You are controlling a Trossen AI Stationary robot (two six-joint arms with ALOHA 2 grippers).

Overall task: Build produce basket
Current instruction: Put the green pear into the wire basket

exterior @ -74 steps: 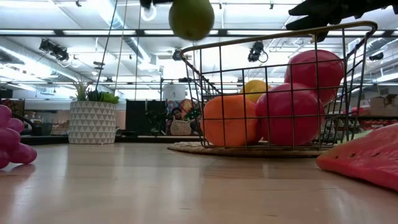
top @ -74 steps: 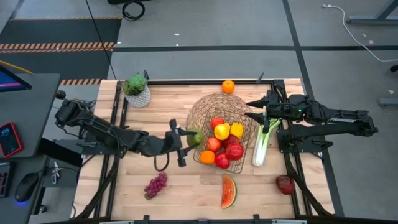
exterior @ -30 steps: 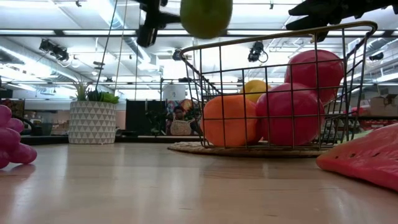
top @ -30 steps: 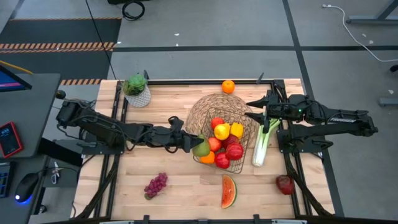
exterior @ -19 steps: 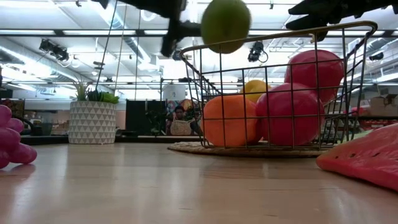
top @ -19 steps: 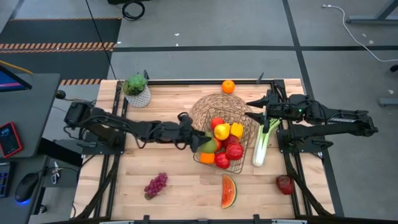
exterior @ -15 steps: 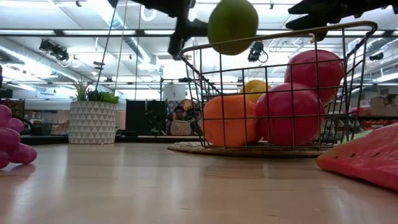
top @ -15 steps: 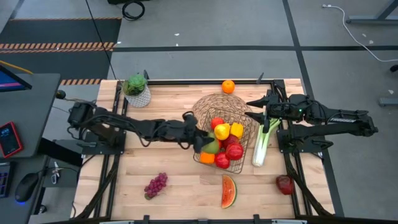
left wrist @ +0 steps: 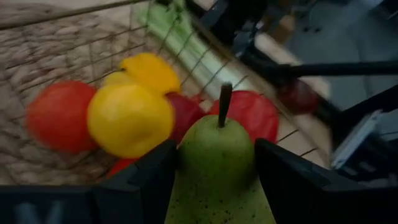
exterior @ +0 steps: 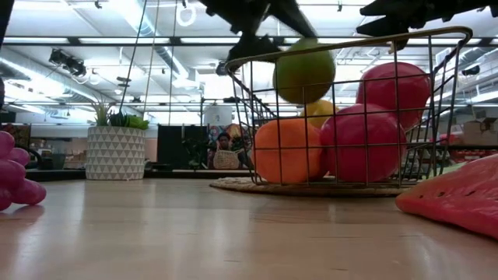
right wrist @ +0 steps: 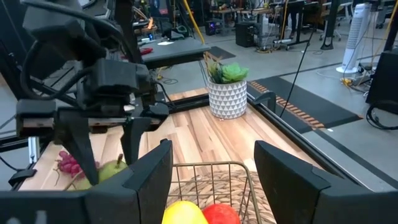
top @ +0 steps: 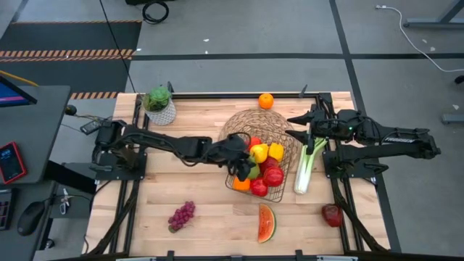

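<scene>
A: Table (top: 196, 206) finish?
B: Pale wood planks, matt, visible grain. Basket (exterior: 436, 47) is thin dark metal wire on a woven straw-like mat (top: 243, 125).
A: Produce?
B: Pear (left wrist: 217, 168) smooth, speckled green skin. Apples (exterior: 362, 144) glossy red. Plant pot (exterior: 115, 154) at 10 o'clock matt white, patterned.

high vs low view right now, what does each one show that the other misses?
Only the high view: the celery stalk, the lone orange behind the basket, and the stray apple. Only the low view: the room behind and the height of the pear, hanging just below the rim. Both: the basket, the left gripper holding the pear, grapes, watermelon slice, plant pot.
</scene>
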